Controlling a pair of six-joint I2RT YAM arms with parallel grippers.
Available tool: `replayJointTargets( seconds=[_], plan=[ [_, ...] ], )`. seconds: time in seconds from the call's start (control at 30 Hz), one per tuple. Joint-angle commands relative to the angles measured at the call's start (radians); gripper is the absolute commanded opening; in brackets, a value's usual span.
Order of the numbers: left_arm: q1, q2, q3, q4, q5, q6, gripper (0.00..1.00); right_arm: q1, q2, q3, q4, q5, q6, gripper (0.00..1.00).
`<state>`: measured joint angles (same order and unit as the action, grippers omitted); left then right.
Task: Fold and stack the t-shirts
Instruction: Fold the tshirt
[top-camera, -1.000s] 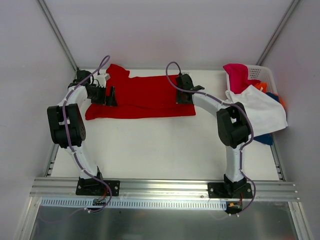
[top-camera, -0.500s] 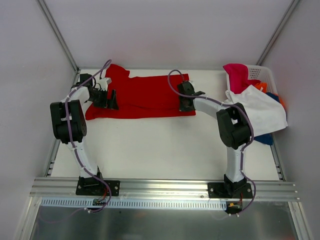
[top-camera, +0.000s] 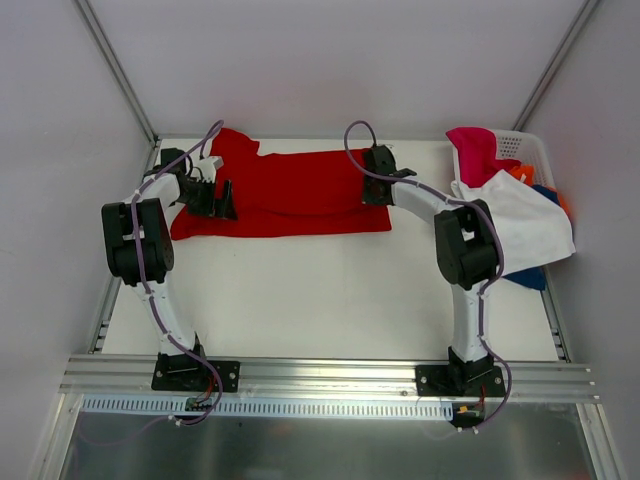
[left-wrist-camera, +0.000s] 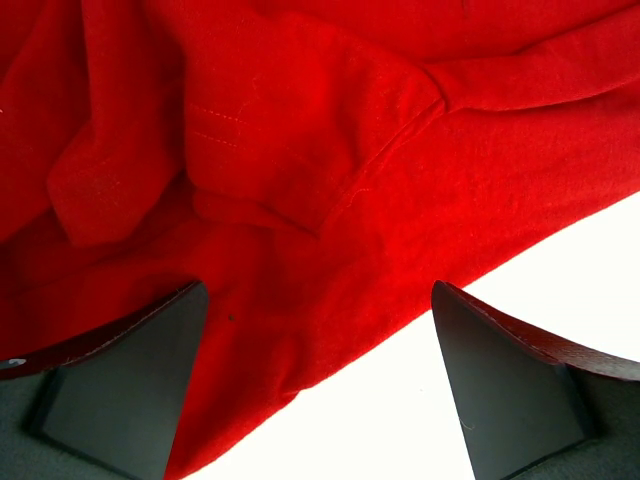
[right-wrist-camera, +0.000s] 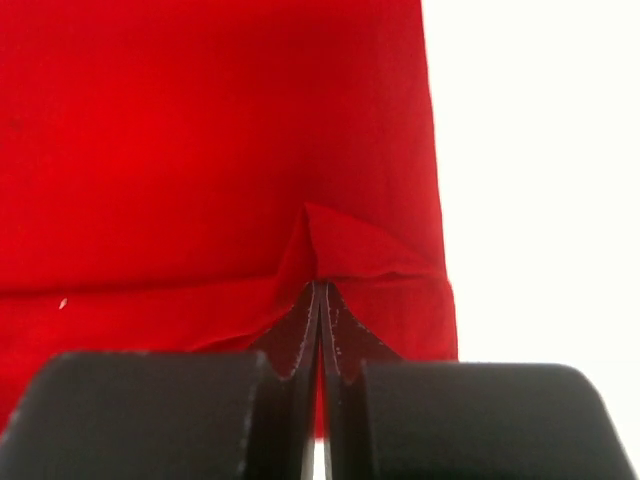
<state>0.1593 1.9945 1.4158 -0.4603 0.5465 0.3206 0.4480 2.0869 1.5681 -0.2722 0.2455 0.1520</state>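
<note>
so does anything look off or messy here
Yes: the white t-shirt hangs half out of the basket, spilling over its rim, and the red t-shirt lies rumpled and bunched at its left, sleeve end.

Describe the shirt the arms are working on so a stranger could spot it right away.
Start at the white table and look along its far edge, towards the left. The red t-shirt lies spread out there, its right end under the right gripper. It is the only shirt out on the table; the other shirts hang on the basket at the right.
</note>
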Motion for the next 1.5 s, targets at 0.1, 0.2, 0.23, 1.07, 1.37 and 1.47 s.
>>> replayJointTargets(
  seconds=[0.1,0.2,0.23,1.07,1.37,1.47],
  plan=[
    [0.014,-0.020,-0.011,0.012,0.001,-0.002,0.95,-0.037,0.082,0.119,0.004,-0.046,-0.009,0.01],
    [0.017,-0.023,-0.014,0.012,-0.009,0.003,0.95,-0.058,0.131,0.170,0.002,-0.060,-0.012,0.01],
    [0.017,-0.028,-0.017,0.012,-0.011,0.003,0.95,-0.077,0.143,0.206,0.002,-0.063,-0.009,0.01],
    [0.111,-0.203,-0.037,0.083,0.076,-0.032,0.99,-0.022,-0.905,-0.362,-0.160,0.067,0.015,0.99],
    [0.115,-0.031,0.098,0.083,0.151,-0.052,0.97,0.184,-1.487,-0.648,-0.425,0.169,0.175,0.99],
    [0.123,0.012,0.203,0.083,0.151,-0.051,0.98,0.184,-1.498,-0.654,-0.478,0.153,0.162,0.99]
  ],
)
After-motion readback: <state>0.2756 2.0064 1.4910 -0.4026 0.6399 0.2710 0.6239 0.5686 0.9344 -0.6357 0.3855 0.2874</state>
